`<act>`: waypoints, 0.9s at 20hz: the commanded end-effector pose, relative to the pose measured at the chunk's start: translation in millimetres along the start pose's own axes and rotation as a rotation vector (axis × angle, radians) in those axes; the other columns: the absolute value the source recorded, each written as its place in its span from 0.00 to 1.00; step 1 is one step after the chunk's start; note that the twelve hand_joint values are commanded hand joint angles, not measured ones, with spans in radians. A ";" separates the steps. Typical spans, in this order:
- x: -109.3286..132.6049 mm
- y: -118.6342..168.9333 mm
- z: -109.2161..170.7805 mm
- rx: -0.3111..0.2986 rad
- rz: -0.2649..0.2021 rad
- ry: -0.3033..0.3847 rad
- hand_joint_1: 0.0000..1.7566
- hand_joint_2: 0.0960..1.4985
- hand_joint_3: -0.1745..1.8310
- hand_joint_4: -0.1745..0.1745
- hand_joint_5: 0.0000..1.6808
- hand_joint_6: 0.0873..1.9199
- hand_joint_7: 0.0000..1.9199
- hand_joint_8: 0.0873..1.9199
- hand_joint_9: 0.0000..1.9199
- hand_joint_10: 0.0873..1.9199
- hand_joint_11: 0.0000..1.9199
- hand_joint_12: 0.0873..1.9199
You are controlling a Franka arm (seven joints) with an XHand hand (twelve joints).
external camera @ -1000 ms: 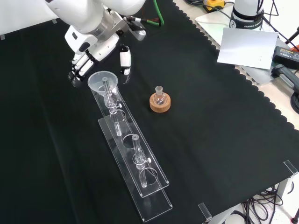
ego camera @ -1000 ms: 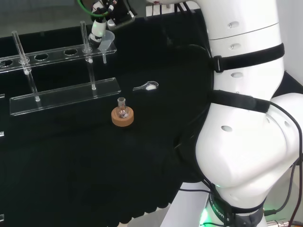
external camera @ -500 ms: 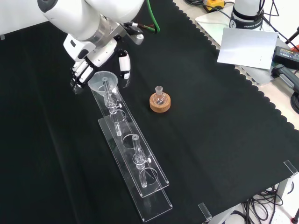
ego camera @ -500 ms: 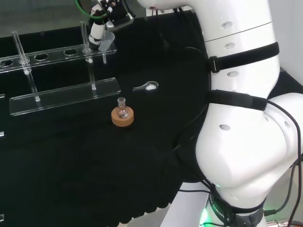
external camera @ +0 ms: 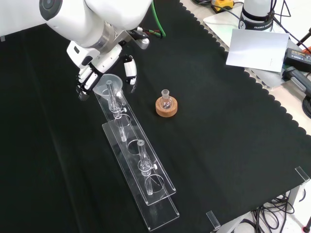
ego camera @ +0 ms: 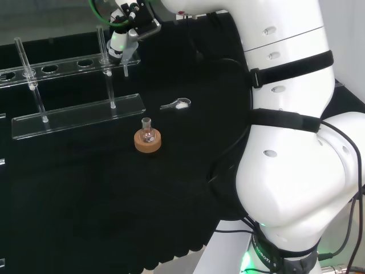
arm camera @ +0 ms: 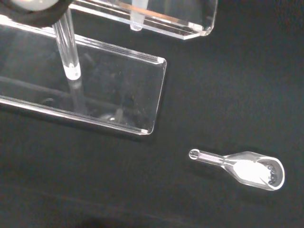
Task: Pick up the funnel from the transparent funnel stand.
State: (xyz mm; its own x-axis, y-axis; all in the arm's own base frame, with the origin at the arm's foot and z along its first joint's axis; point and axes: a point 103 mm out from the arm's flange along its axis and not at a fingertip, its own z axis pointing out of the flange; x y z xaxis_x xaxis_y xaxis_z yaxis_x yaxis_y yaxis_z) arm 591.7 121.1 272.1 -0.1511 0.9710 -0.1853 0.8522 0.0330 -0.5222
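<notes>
The front view shows the funnel [external camera: 108, 84] seated in the end hole of the clear stand [external camera: 146, 187], at the stand's end toward the worktop's [external camera: 233, 126] far edge, its wide mouth up. The hand [external camera: 92, 73] reaches down over it, with fingers [external camera: 85, 81] just left of the rim and the thumb [external camera: 129, 69] just right of it, spread to either side; whether they touch the funnel cannot be told. In the head view the hand [ego camera: 122, 34] covers most of the funnel [ego camera: 129, 54], leaving the cone's side and stem visible at the stand's [ego camera: 77, 117] right end. The wrist view brings up the stand's base plate [arm camera: 95, 95], a post, and a small clear scoop [arm camera: 247, 168] holding white powder, lying apart on the cloth. A small flask [external camera: 166, 97] on a cork ring [external camera: 166, 108] stands right of the stand in the front view, well clear of the hand
</notes>
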 end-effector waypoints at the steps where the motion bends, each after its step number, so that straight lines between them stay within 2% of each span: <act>1: -0.7 1.6 5.3 -0.020 0.015 -0.033 0.41 0.38 0.30 0.66 0.13 0.00 0.05 0.33 0.17 0.41 0.29 0.72; 7: -1.7 1.5 8.4 -0.032 0.032 -0.063 0.41 0.38 0.31 0.62 0.17 0.00 0.10 0.34 0.21 0.38 0.31 0.71; 9: -3.4 0.0 7.3 -0.057 0.043 -0.070 0.41 0.38 0.32 0.61 0.18 0.00 0.12 0.33 0.24 0.35 0.31 0.70; 10: -4.2 -1.8 6.0 -0.087 0.052 -0.073 0.42 0.38 0.32 0.60 0.20 0.00 0.13 0.33 0.26 0.34 0.32 0.70; 12: -4.7 -8.4 1.4 -0.191 0.078 -0.090 0.42 0.39 0.33 0.56 0.25 0.00 0.21 0.33 0.34 0.30 0.34 0.68; 13: -4.4 -14.1 -2.7 -0.270 0.094 -0.101 0.44 0.41 0.34 0.52 0.31 0.00 0.28 0.33 0.41 0.27 0.36 0.66; 14: -3.5 -20.1 -7.2 -0.338 0.105 -0.116 0.45 0.42 0.35 0.49 0.39 0.04 0.36 0.32 0.48 0.25 0.39 0.64; 15: -2.5 -24.5 -10.7 -0.379 0.110 -0.132 0.46 0.43 0.36 0.47 0.44 0.10 0.42 0.32 0.54 0.22 0.42 0.62; 17: -0.6 -32.5 -17.3 -0.417 0.110 -0.154 0.48 0.44 0.37 0.42 0.49 0.22 0.50 0.32 0.62 0.19 0.47 0.58; 18: 0.2 -36.5 -20.7 -0.413 0.110 -0.163 0.49 0.44 0.37 0.40 0.50 0.26 0.52 0.32 0.65 0.17 0.49 0.56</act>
State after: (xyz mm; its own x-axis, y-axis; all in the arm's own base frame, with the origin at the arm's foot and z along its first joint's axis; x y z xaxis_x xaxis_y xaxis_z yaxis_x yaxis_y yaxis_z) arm 585.3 116.3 272.2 -0.1322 0.9488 -0.2868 0.9220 0.0114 -0.3871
